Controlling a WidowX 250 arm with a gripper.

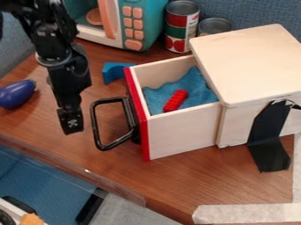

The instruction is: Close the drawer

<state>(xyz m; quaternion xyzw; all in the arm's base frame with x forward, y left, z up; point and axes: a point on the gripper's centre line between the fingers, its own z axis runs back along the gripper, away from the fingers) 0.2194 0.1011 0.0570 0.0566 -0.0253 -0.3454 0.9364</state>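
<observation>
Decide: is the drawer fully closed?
No, the drawer stands open, with a red brick visible on blue material inside.

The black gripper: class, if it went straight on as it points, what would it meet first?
The gripper points down, so it would probably meet the wooden tabletop first, near the drawer handle; its height above the wood is unclear.

One table (194,176) holding two cans (181,26), one toy microwave (147,19), one purple toy eggplant (16,94), one blue block (114,73), and one wooden box (253,57) with one drawer (182,136) and one black handle (96,125). Inside the drawer: one red brick (175,100), one blue cloth (197,85). Near right, two pale tape strips (247,214).
</observation>
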